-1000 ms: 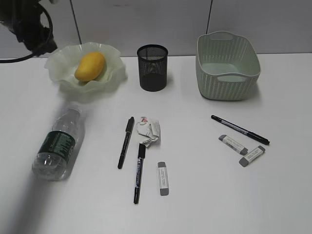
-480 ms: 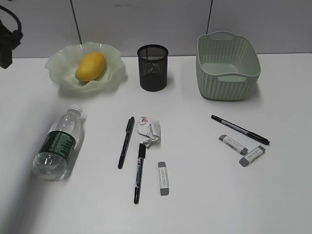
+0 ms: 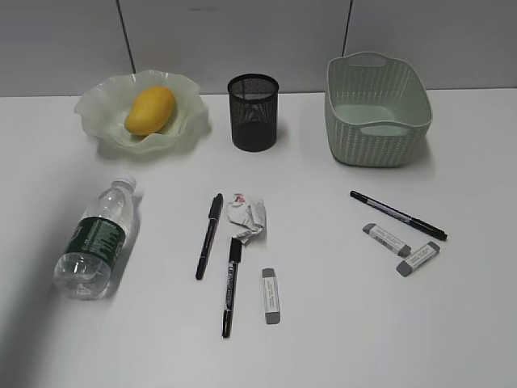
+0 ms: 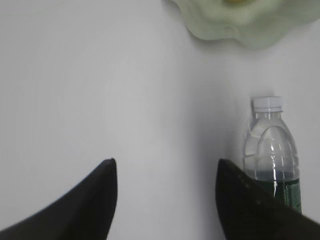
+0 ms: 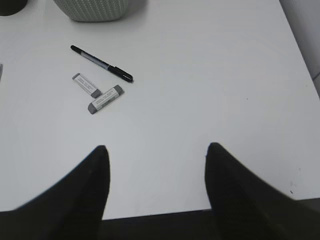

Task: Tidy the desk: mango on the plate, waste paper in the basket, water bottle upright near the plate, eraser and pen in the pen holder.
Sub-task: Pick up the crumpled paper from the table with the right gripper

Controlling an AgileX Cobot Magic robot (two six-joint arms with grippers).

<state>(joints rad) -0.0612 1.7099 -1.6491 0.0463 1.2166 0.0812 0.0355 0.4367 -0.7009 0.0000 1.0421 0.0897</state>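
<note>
While lying on its side, the water bottle (image 3: 93, 245) could roll off the line of a grasp — round body, smooth white desk (image 3: 363, 323), nothing to check it; tipped upright carelessly near the plate (image 3: 97, 109), could topple again or knock the wavy rim. Sits just to the right of the left gripper (image 4: 165, 172), whose jaws stand spread and empty over bare desk.

Mango (image 3: 149, 110) already resting in the plate at the far left, so no trouble expected there unless the bottle gets shoved into the dish.

Waste paper (image 3: 247, 218) pressed between two pens: the left pen (image 3: 208, 235) just beside it, the middle pen (image 3: 231, 286) seemingly touching it at its cap end. Could drag a pen along if pinched wide. Light and crumpled — might spring out of a loose grip short of the basket (image 3: 377, 109).

Erasers thin and flat against the surface, hard to get fingertips under: one (image 3: 271, 296) near the middle pen, two (image 5: 94, 92) lying together beside the right pen (image 5: 101, 63). Pens dropped at a slant could tip the pen holder (image 3: 253, 111).

Right gripper (image 5: 156, 165) likewise spread and empty, well short of those erasers.

Hidden or unclear: neither arm visible in the exterior view; bottle's lower half cut off in the left wrist view; pen holder only a dark corner in the right wrist view; print on the paper illegible.
</note>
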